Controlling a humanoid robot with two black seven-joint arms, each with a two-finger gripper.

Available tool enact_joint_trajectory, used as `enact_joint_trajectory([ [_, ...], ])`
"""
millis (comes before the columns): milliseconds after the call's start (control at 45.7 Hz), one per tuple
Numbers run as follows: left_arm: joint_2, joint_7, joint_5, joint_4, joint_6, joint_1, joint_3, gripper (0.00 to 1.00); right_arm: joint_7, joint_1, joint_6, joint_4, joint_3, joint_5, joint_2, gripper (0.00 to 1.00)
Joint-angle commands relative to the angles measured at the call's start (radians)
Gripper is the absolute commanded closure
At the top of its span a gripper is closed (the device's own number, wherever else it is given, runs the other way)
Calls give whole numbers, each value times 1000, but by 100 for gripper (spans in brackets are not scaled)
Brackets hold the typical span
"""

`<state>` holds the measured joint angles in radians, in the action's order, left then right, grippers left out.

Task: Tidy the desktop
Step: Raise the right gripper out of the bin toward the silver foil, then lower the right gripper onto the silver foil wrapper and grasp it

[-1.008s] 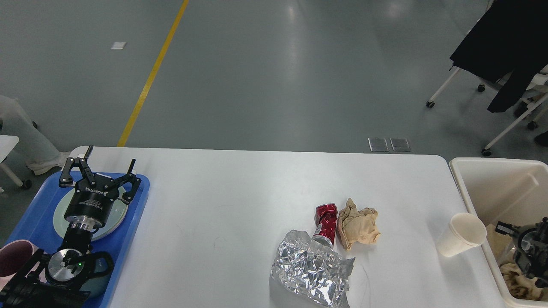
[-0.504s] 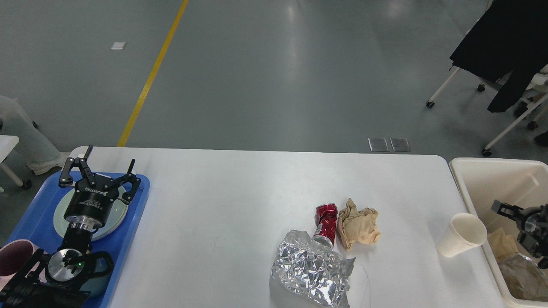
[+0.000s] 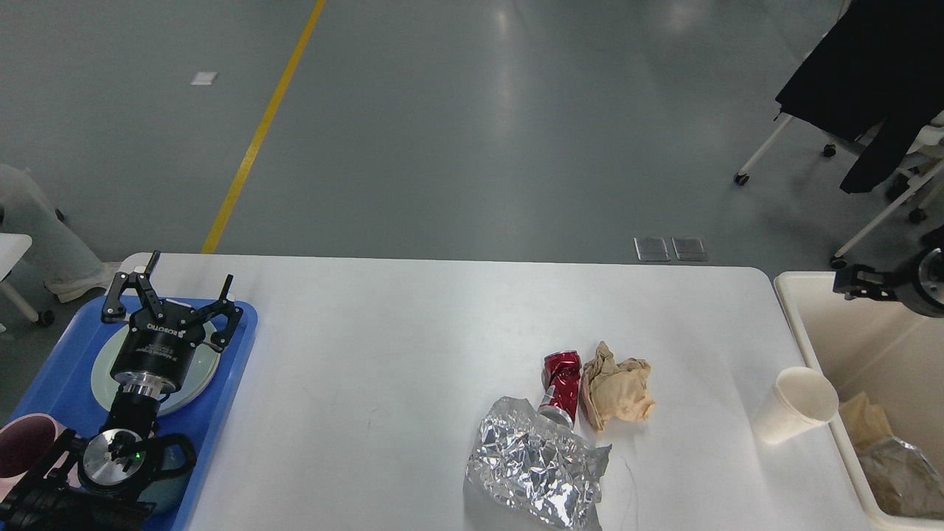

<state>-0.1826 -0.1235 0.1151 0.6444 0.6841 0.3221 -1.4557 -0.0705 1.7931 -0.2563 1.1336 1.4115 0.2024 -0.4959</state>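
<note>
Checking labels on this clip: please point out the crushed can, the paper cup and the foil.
crushed can [image 3: 560, 377], head view, red dented side.
paper cup [image 3: 795, 407], head view, outer wall.
foil [image 3: 535, 468], head view, middle of the crumpled sheet.

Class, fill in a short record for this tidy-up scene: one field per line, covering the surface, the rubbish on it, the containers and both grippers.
Surface: white rectangular desktop
Rubbish on it: crumpled silver foil sheet, crushed red drink can, crumpled brown paper wad, white paper cup
Left container: blue plastic tray holding a pale round plate and a pink mug
Right container: cream plastic bin with waste inside
Left gripper: jaws open, above the plate
Right gripper: over the bin's far rim, jaw state unclear
</note>
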Motion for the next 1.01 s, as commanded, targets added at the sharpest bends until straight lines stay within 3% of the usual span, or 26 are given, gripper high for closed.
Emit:
enact_joint_trajectory([
  [0, 0, 1, 0, 0, 0, 0, 0, 4, 0, 251, -205, 175, 61, 0, 118, 0],
  [88, 0, 1, 0, 0, 0, 0, 0, 4, 0, 366, -354, 239, 47, -3, 169, 0],
  [175, 0, 1, 0, 0, 0, 0, 0, 4, -2, 459, -440, 316, 8, -6, 195, 0],
  [307, 0, -1, 0, 0, 0, 0, 0, 4, -2, 652, -471, 498, -63, -6, 257, 0],
  [438, 0, -1, 0, 0, 0, 0, 0, 4, -2, 730, -460, 606, -173, -9, 258, 0],
  [745, 0, -1, 0, 0, 0, 0, 0, 4, 0, 649, -436, 594, -293, -15, 273, 2],
  [898, 0, -1, 0, 0, 0, 0, 0, 4, 0, 473, -405, 565, -497, 5, 290, 2],
  [986, 0, -1, 0, 0, 0, 0, 0, 4, -12, 344, -332, 516, -584, 63, 347, 2],
])
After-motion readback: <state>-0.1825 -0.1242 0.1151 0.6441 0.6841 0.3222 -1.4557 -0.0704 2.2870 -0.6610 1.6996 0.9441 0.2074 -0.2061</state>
